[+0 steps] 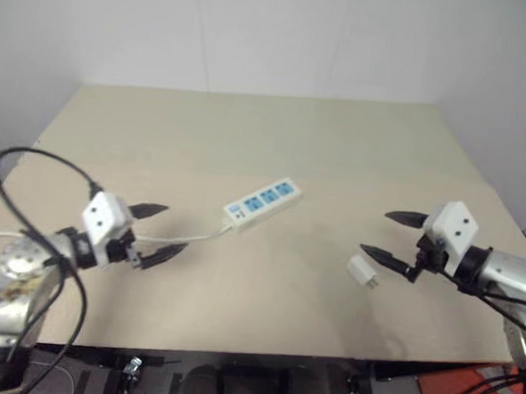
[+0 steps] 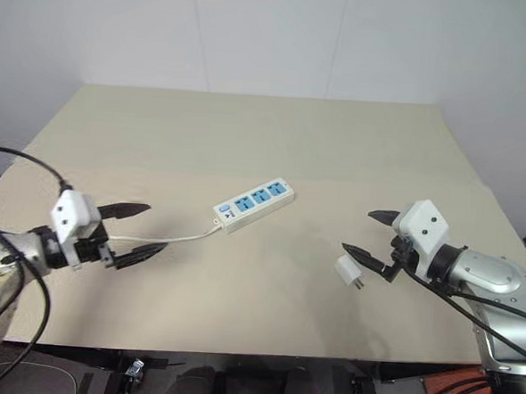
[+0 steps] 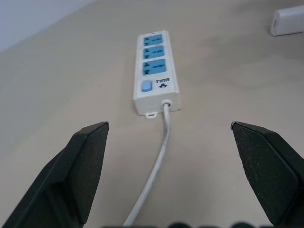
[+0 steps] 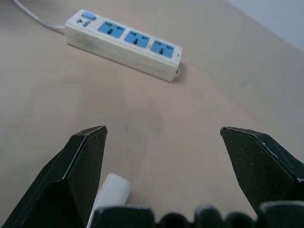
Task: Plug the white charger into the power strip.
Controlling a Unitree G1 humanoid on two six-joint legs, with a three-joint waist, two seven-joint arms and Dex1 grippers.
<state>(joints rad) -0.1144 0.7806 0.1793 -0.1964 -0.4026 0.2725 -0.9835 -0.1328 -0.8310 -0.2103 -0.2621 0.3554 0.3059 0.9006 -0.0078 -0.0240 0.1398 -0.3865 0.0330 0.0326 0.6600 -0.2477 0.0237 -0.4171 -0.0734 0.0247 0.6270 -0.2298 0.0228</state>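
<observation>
Right gripper [image 2: 370, 234]: nearest the camera on the right side, hovering low over the tabletop with its two black fingers [image 4: 80, 166] spread wide and grasping nothing.
White charger [image 2: 349, 272]: one, lying on its side on the tabletop just beside the lower finger of the right gripper, apart from it; its short prongs point toward the front edge.
Charger, hidden parts: in the right wrist view just a rounded white corner [image 4: 113, 190] shows beside one finger, the rest cut off; in the left wrist view it is cut by the picture's edge.
Power strip [image 1: 261, 202]: one, lying flat and slanted near the middle of the tabletop, well apart from the charger.
Sockets: three blue ones in a row, all unoccupied, with a small blue switch [image 3: 146, 86] at the cord end.
Cord [image 2: 167, 238]: white, running from the strip's switch end toward the left gripper and passing beneath its fingers.
Left gripper [image 1: 158, 229]: over the left front area, two fingers released and wide, clear of the cord.
Tabletop [image 1: 249, 125]: beige, with wide bare room behind the strip and between strip and charger; front edge near both grippers.
</observation>
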